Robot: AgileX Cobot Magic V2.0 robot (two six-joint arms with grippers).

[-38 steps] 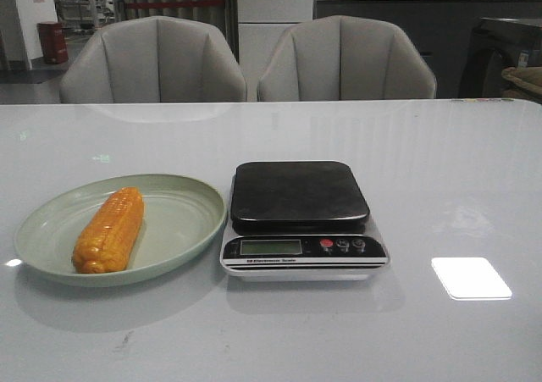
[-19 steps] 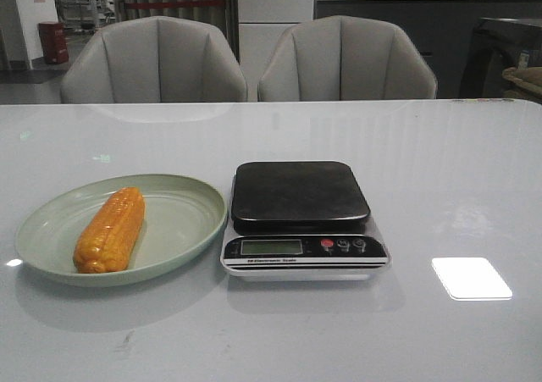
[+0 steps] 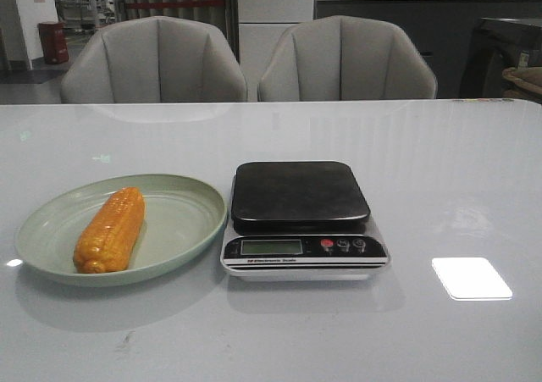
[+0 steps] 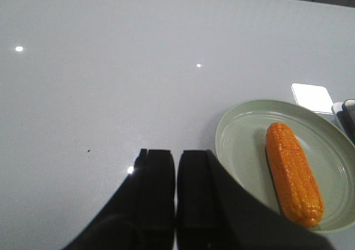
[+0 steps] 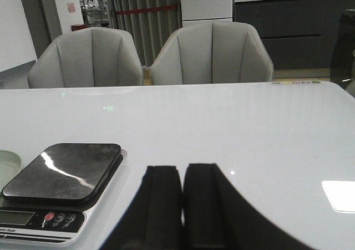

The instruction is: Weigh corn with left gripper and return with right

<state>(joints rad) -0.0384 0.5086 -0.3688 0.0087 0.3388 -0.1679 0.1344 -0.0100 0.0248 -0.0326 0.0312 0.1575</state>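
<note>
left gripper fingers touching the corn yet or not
Apart. In the left wrist view the left gripper has its fingers nearly closed over bare table, while the corn lies in the green plate, with plate surface between them.

counter [image 3: 440, 187]: glossy smooth white, mirrors ceiling lights and chair backs. plate [image 3: 182, 229]: pale green, smooth, semi-gloss, looks plastic. corn [image 3: 110, 228]: orange, bumpy kernel rows, slight waxy sheen. scale [image 3: 303, 248]: dark platform [image 3: 299, 194] looks like brushed metal, streaky reflections; body is silver-white glossy plastic. left gripper [image 4: 176, 194] and right gripper [image 5: 182, 205]: matte black, smooth. chairs [image 3: 343, 60]: grey padded upholstery, soft sheen, leather-like.
</note>
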